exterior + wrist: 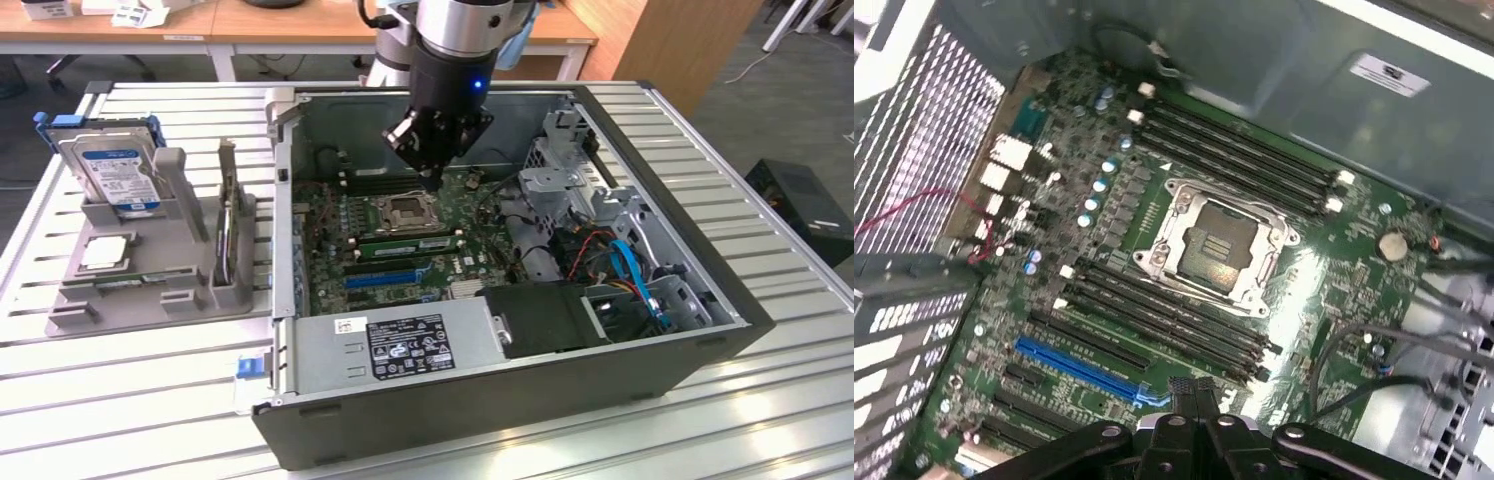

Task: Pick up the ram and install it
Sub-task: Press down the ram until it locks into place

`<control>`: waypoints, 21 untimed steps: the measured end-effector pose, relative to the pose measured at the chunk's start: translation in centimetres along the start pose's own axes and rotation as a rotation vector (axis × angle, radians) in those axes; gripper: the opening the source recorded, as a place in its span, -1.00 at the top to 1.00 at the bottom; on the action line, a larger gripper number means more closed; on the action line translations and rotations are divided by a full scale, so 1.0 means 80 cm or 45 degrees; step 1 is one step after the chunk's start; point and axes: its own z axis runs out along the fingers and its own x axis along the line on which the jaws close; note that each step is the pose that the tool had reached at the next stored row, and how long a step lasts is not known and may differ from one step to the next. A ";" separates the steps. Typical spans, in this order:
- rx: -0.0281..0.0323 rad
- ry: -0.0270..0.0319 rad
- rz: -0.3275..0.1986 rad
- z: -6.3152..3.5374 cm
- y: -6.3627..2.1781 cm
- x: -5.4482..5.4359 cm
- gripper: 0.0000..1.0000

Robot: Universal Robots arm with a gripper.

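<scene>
step: install phase, judged | end effector point(430, 170): clenched, apparently empty, over motherboard point(461, 262) inside PC case point(534, 385) | ram point(411, 243): lying in slot beside CPU socket point(404, 212) | need: confirm stick fully latched

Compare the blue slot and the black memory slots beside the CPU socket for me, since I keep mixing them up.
The blue slot is a single bright blue strip; the black memory slots are dark and run in a bank of several. The blue slot lies farther from the CPU socket; the black ones sit right beside it. Both are long, narrow and parallel on the green motherboard.
</scene>
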 end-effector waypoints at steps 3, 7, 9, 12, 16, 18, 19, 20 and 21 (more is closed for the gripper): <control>0.0000 -0.0029 0.067 0.000 0.000 0.000 0.79; 0.0000 -0.0069 0.158 0.000 0.000 0.000 0.79; 0.0001 -0.0088 0.204 0.001 0.000 0.000 0.79; 0.0000 -0.0118 0.275 0.001 0.000 0.000 0.79; 0.0001 -0.0157 0.365 0.001 0.000 0.000 0.79; 0.0001 -0.0175 0.408 0.001 0.000 0.000 0.79; 0.0001 -0.0185 0.428 0.001 0.000 0.000 0.79; 0.0001 -0.0193 0.448 0.001 0.000 0.000 0.79; 0.0001 -0.0201 0.468 0.001 0.000 0.000 0.79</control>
